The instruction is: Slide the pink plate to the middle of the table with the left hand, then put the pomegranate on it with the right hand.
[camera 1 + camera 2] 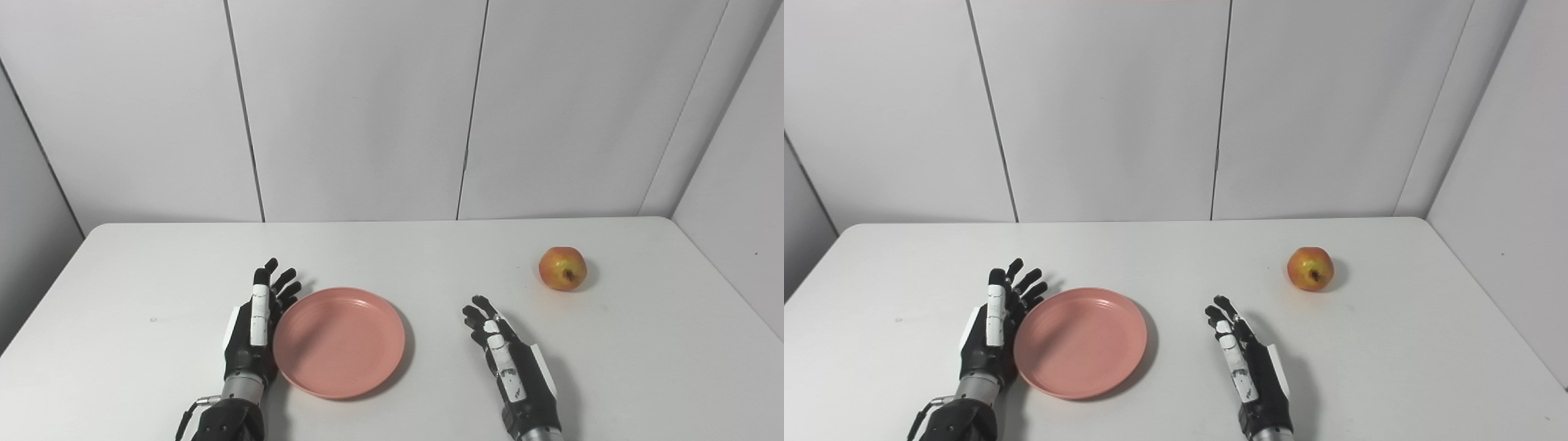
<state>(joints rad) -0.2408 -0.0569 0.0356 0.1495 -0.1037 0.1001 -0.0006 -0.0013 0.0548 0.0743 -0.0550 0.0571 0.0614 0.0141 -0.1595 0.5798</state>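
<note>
While cut off at the bottom edge, both forearms. Left hand [254,327] on edge, fingers spread, pressed against pink plate [339,342] rim. One plate, smooth, shallow, bare, near table [429,257] middle. Right hand [511,364] spread, holding nothing. One pomegranate [562,268], red-yellow, far right, well apart.

Both forearms are cut off by the bottom edge of each view, so only the wrists and hands show. The left hand [254,331] stands edge-on against the left rim of the pink plate [340,343]; its palm faces the plate and is hidden, and whether the fingers actually press the rim cannot be told. The right hand [511,367] also shows only its back and thumb side. The table [429,257] runs out of frame at the bottom and at its near corners.
</note>
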